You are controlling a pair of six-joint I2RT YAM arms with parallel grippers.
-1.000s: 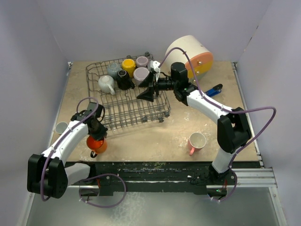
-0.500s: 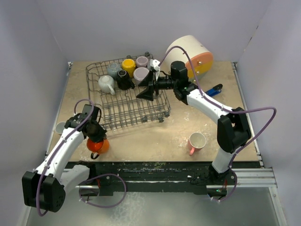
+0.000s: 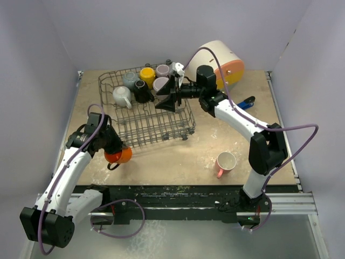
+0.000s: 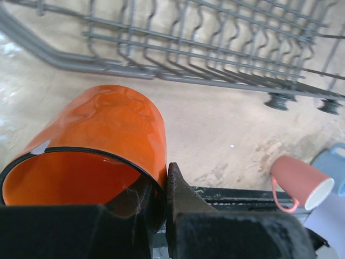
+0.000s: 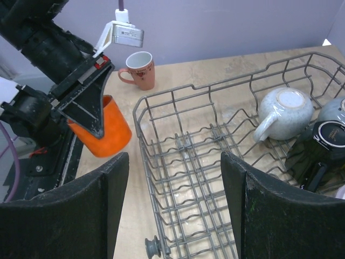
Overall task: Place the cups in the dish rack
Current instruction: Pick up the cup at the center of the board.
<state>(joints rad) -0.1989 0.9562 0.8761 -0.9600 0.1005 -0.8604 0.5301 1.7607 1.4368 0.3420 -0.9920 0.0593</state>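
Note:
My left gripper (image 3: 114,152) is shut on the rim of an orange mug (image 3: 121,156), one finger inside and one outside (image 4: 159,189). It holds the mug (image 4: 108,129) tilted just off the near-left corner of the grey wire dish rack (image 3: 145,116). The orange mug also shows in the right wrist view (image 5: 105,129). My right gripper (image 3: 164,102) is open and empty over the rack's middle (image 5: 175,162). White (image 3: 122,96), black (image 3: 142,91), grey (image 3: 130,80), yellow (image 3: 147,74) and mauve (image 3: 161,84) mugs stand in the rack's far part. A pink mug (image 3: 225,162) stands on the table, near right.
A big white cylinder with an orange front (image 3: 218,62) lies behind the rack's far right corner. A small blue object (image 3: 245,102) lies to the right of the right arm. The rack's near rows (image 5: 215,178) hold no mugs. The table's front edge (image 3: 188,186) runs just below the orange mug.
My left arm has lifted the orange mug and carried it up and right, closer to the rack's near-left corner. My right gripper has shifted slightly farther back over the rack.

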